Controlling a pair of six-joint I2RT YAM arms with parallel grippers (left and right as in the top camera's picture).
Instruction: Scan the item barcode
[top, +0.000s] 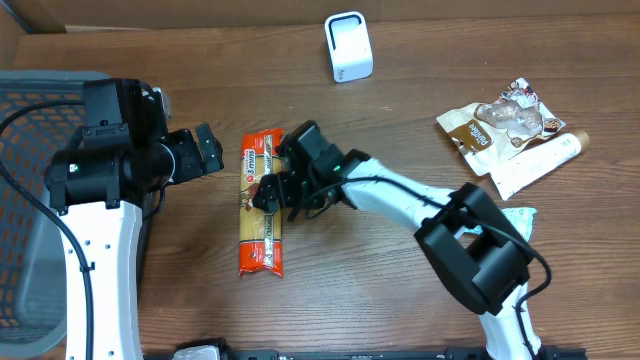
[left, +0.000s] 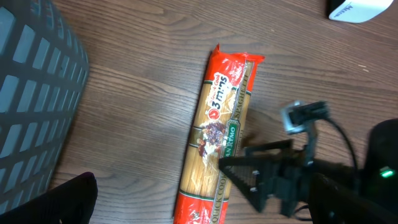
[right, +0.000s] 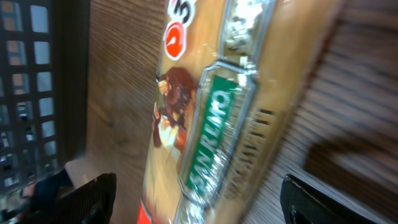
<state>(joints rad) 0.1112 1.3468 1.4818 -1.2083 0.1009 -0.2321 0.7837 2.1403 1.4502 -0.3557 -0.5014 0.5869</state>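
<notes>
The item is a long red and yellow spaghetti packet (top: 261, 240) lying flat on the wooden table, with no barcode showing on its upper face. My right gripper (top: 272, 192) hangs over its middle, open, one finger (right: 93, 199) on each side of the packet (right: 217, 118) and a gap between pads and wrapper. My left gripper (top: 210, 150) is open just left of the packet's far end, holding nothing. In the left wrist view the packet (left: 221, 118) runs down the frame, with the right gripper (left: 261, 174) beside it. The white scanner (top: 348, 46) stands at the far edge.
A dark mesh basket (top: 40, 200) fills the left side, close behind the left arm. A brown snack bag (top: 500, 125) and a white tube (top: 540, 162) lie at the right. A cardboard wall runs along the back.
</notes>
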